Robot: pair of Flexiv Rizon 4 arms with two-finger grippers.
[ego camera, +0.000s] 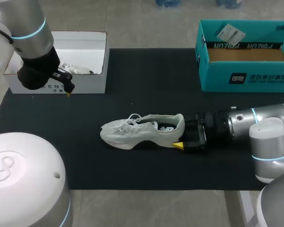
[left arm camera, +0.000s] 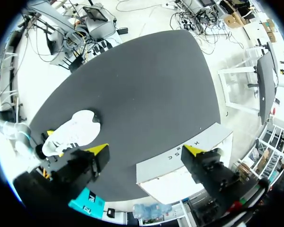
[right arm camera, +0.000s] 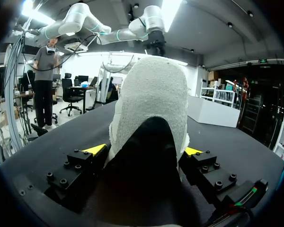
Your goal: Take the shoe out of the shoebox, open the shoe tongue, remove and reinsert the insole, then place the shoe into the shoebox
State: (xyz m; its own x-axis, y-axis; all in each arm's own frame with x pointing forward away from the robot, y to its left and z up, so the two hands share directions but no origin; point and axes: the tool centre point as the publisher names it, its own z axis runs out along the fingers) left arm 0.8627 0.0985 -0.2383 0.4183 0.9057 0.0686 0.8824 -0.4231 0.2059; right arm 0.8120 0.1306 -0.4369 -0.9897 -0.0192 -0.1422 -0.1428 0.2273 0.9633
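White box (ego camera: 87, 84) L, teal box (ego camera: 255, 78) R.

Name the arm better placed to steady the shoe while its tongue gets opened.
Right. The right gripper sits at the sneaker's heel. The left gripper hangs by the white shoebox, well clear of the sneaker, so it would probably need to travel first.

Wide gap of mat (ego camera: 151, 75) separates white box (ego camera: 92, 84) from teal box (ego camera: 241, 78).
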